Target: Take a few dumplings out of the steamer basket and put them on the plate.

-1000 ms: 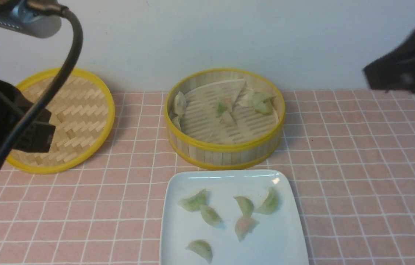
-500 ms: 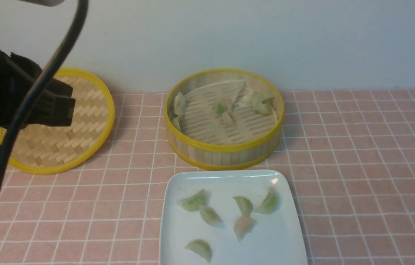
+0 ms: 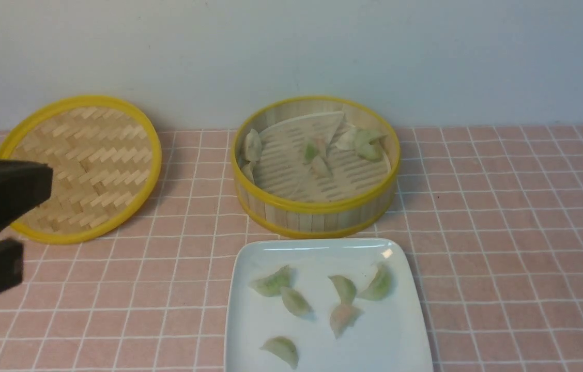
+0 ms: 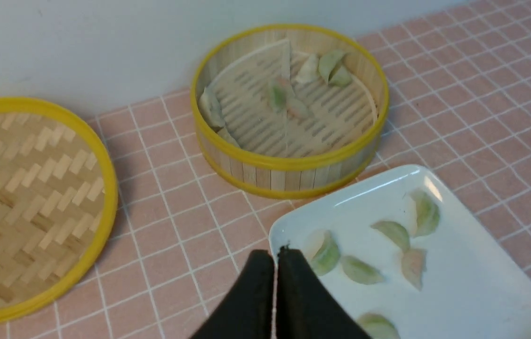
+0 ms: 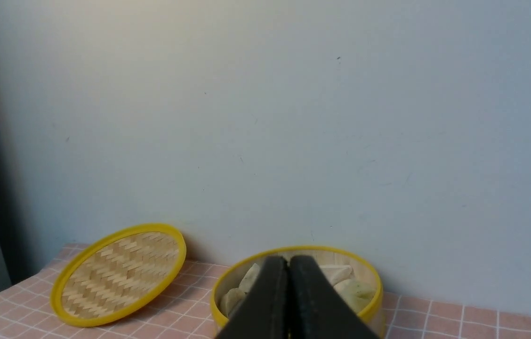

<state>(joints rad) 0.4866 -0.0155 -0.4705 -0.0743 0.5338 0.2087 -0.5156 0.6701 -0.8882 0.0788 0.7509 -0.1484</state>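
- pink table (image 3: 503,232) under a cloth ruled into small squares by thin white lines; plain pale, matte wall (image 3: 291,51) behind.
- steamer basket (image 3: 317,206): round bamboo, upright slat wall, yellow bands top and bottom. stands mid-table at the wall side. pale slotted floor, with one flap of a liner sheet standing up toward the far wall.
- dumplings (image 3: 252,145) left in the basket: small pleated crescents, translucent, pale green to whitish. a couple lean on the left wall, a few lie mid-floor, and a small cluster sits at the far right.
- plate (image 3: 389,336): glossy white, square with rounded corners and a shallow rim. on the robot's side of the basket, just beside it.
- six more of them lie spread on the plate, five greenish; pinkish dumpling (image 3: 343,318) near the middle.
- lid (image 3: 85,165): flat disc of herringbone weave in a yellow rim, left of the basket, apart from it.
- left gripper (image 4: 275,256): smooth black tapered fingers (image 4: 251,292) clenched flat together, gripping nothing, held high on the left, clear of the plate.
- right gripper (image 5: 288,263): fingers likewise pressed together and empty, held high facing the wall, basket beyond the tips.
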